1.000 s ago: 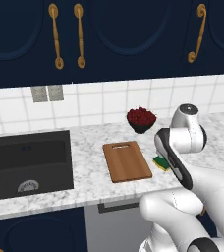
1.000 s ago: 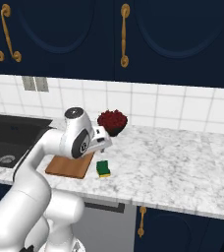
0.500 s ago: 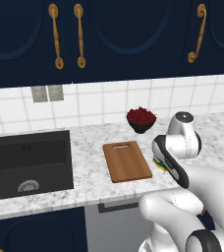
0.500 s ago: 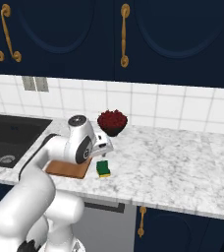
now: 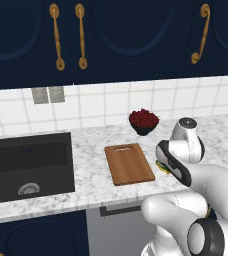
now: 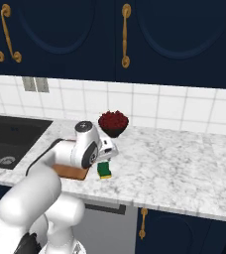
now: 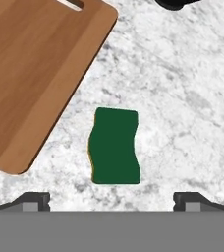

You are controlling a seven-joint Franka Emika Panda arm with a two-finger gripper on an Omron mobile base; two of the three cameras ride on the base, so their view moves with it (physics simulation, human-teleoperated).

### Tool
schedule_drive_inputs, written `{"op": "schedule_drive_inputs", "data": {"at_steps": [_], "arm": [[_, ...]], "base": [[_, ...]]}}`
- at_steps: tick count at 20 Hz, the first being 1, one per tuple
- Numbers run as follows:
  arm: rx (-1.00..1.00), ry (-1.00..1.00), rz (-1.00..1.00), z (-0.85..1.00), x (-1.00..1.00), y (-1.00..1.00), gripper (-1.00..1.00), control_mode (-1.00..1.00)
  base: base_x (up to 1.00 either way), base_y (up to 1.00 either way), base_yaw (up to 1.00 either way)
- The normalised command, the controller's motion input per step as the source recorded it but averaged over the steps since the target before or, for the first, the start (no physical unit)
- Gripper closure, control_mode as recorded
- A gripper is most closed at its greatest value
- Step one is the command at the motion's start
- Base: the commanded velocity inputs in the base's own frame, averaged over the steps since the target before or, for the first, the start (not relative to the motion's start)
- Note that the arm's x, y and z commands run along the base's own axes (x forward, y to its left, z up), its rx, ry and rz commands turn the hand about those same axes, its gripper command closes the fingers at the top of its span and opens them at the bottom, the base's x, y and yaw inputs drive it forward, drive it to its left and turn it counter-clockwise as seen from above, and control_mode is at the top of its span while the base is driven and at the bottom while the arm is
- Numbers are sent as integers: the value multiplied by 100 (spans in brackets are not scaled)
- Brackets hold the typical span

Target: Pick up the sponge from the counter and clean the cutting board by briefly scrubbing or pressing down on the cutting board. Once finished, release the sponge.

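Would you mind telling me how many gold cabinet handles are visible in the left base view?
5: two side by side at upper left, one at upper right, all three on the dark blue upper cabinets, plus parts of two on the lower cabinets. Others may lie outside the frame.

The arm [image 5: 186, 200] is glossy white, built of fat rounded links that swell like bulbs; in the left base view a dark band [image 5: 172, 163] wraps one link at about 3 o'clock, and a dark ring [image 5: 204, 240] closes a joint at 5 o'clock; a round grey cap [image 5: 186, 122] tops the uppermost link; in the right base view a grey disc with a dark rim [image 6: 91, 154] faces outward; a thin black cable [image 6: 41, 156] arcs beside it; the finger tips [image 7: 34, 200] are small, dark and blocky.
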Motion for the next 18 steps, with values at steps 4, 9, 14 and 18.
{"op": "schedule_drive_inputs", "data": {"at_steps": [4,9,14,18], "arm": [[0,1,0,-16,8,-6,-100,-100],[0,2,0,-10,0,0,-100,-100],[0,5,0,-27,8,0,-100,-100],[0,6,0,-27,21,0,-100,-100]], "base": [[0,0,0],[0,0,0],[0,0,0],[0,0,0]]}}
